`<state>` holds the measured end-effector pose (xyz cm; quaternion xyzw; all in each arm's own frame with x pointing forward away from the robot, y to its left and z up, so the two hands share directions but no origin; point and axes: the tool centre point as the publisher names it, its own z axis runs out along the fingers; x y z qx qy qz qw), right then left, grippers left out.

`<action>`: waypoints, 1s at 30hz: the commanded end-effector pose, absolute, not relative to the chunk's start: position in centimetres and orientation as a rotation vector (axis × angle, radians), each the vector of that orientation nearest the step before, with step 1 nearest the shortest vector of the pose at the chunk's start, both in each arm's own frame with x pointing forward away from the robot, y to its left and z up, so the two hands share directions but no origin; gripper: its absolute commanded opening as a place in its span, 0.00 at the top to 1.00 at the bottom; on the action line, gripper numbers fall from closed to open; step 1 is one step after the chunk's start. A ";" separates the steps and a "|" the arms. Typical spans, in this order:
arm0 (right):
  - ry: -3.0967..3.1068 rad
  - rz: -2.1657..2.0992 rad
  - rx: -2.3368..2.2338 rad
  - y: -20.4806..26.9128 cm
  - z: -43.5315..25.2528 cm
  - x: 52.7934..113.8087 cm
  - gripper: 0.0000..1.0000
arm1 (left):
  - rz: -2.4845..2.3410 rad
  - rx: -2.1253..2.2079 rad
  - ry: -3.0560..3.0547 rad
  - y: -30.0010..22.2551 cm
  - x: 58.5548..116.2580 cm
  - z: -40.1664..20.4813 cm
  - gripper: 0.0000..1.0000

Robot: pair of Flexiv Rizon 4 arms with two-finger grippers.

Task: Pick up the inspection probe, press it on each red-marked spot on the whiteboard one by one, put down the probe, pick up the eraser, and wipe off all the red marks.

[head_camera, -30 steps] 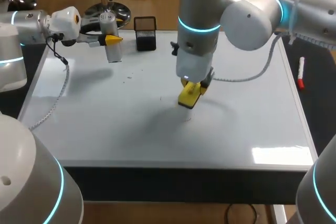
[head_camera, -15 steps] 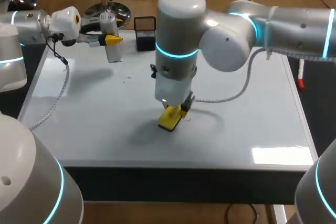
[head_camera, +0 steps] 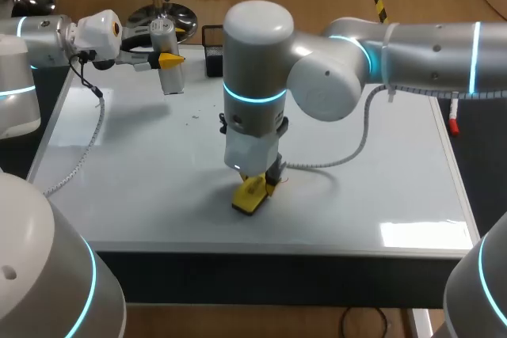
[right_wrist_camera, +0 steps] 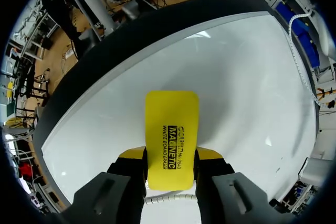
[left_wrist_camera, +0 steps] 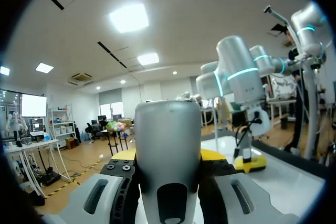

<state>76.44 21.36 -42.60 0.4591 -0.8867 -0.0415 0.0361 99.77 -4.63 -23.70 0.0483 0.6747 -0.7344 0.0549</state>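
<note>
The right arm's bulky wrist hides part of its own fingers from the head view. The yellow whiteboard eraser shows below it, pressed flat on the whiteboard close to the near edge, left of the middle. The right wrist view settles the grip: the right pincer is clamped on the eraser from both sides, its yellow tips against the long edges. The eraser's back carries a block of black print. The same arm covers part of the black mesh pen holder at the board's far edge, and only the red end of a marker shows beside the board's right edge.

The left pincer grips the inspection probe upright above the far left corner of the board. In the left wrist view the probe's grey body fills the gap between the fingers and hides most of their tips.

A few faint specks lie on the board near the probe — too small to tell their colour.

Over the last second the right arm has lowered the eraser from above the board's middle toward the near edge and leftward — the left arm has kept still.
</note>
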 end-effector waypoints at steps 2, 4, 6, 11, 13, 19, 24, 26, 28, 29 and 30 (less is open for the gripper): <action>-2.732 -0.113 1.399 20.9 -43.2 76.1 1.00 | -2.227 0.145 2.049 -4.7 99.7 -23.6 1.00; -2.736 -0.111 1.385 20.6 -43.5 76.0 1.00 | -2.227 0.145 2.049 -4.7 99.7 -23.6 1.00; -2.741 -0.112 1.363 20.2 -43.9 75.8 1.00 | -2.227 0.145 2.049 -4.7 99.7 -23.6 1.00; -2.752 -0.121 1.308 19.1 -45.2 75.2 1.00 | -2.227 0.145 2.049 -4.7 99.7 -23.6 1.00; -2.757 -0.134 1.281 18.5 -45.8 75.0 1.00 | -2.227 0.145 2.049 -4.7 99.7 -23.6 1.00; -2.778 -0.153 1.219 16.2 -46.7 75.3 1.00 | -2.227 0.145 2.049 -4.7 99.7 -23.6 1.00; -2.780 -0.154 1.207 14.4 -47.0 76.3 1.00 | -2.227 0.145 2.049 -4.7 99.7 -23.6 1.00; -2.772 -0.153 1.207 13.9 -47.0 76.7 1.00 | -2.227 0.145 2.049 -4.7 99.7 -23.6 1.00; -2.769 -0.150 1.207 13.4 -47.2 77.2 1.00 | -2.227 0.145 2.049 -4.7 99.7 -23.6 1.00; -2.764 -0.149 1.206 13.3 -47.2 77.3 1.00 | -2.227 0.145 2.049 -4.7 99.7 -23.6 1.00; -2.758 -0.150 1.209 13.1 -47.2 77.5 1.00 | -2.227 0.145 2.049 -4.7 99.7 -23.6 1.00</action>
